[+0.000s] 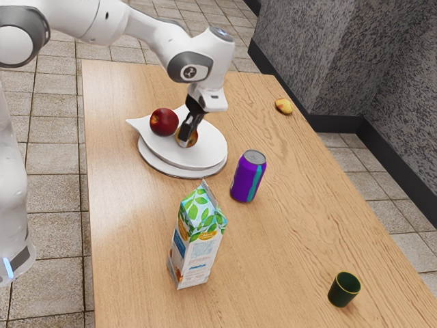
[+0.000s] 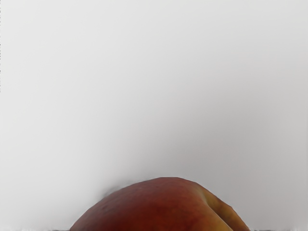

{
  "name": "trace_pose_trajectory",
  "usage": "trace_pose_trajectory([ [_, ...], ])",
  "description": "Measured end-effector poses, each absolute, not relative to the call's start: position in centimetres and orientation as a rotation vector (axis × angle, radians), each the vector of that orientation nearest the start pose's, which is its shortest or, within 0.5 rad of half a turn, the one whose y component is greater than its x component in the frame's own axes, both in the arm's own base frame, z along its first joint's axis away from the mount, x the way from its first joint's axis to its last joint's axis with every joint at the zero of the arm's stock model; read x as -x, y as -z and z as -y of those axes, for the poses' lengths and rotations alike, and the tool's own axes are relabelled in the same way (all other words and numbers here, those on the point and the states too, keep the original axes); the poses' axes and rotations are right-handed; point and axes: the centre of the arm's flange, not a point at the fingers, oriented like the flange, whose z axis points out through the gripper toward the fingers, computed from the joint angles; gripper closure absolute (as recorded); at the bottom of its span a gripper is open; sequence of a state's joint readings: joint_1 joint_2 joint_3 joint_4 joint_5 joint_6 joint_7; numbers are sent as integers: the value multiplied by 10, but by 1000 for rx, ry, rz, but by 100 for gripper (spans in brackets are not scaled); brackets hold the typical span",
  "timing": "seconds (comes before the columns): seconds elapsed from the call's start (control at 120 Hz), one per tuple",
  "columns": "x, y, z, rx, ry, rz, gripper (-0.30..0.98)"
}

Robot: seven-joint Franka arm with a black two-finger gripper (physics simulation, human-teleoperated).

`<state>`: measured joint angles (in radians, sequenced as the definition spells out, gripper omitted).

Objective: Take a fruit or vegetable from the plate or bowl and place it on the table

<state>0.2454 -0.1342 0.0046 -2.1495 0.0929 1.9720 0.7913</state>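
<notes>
Two fruits are on the white, pointed dish (image 1: 208, 152): a dark red apple (image 1: 164, 121) and a reddish-yellow peach (image 1: 194, 139). The peach is the one at the fingers (image 1: 184, 130), which reach down over the dish, one of them crossing in front of the fruit in the exterior view. Whether the fingers are open or closed on the peach, I cannot tell. In the wrist view the rounded top of the peach, red with a yellow crease, is close under the hand, against the pale surface of the dish.

The apple lies just beside the fingers, toward the exterior view's left. Below the fingers and the dish is a round white plate (image 1: 162, 165), resting on the wooden bench (image 1: 293, 225). A purple can (image 1: 246, 176) with a teal stripe stands upright near the plate, to the exterior view's right of the fingers. A yellow and red fruit (image 1: 284, 106) lies on the bench, well apart from them on that same side. Nearer the camera than the fingers stands a carton (image 1: 198, 239) with green leaves printed on its top, upright. The dark green cup (image 1: 343, 290), also upright, is farther from the fingers than the carton.
</notes>
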Motion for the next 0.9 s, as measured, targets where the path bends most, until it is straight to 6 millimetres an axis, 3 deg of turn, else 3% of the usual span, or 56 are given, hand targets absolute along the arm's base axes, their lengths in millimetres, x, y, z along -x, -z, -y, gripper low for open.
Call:
trace_pose_trajectory([
  [0.15,-484,-466,-130,2972,-120,-848,28],
  [0.367,-472,-509,-118,2972,-65,-801,27],
  [0.567,-457,-544,-50,2963,-55,-886,27],
  [0.758,-444,-546,10,2989,-128,-978,27],
  [0.9,-440,-540,34,3024,-173,-1007,27],
])
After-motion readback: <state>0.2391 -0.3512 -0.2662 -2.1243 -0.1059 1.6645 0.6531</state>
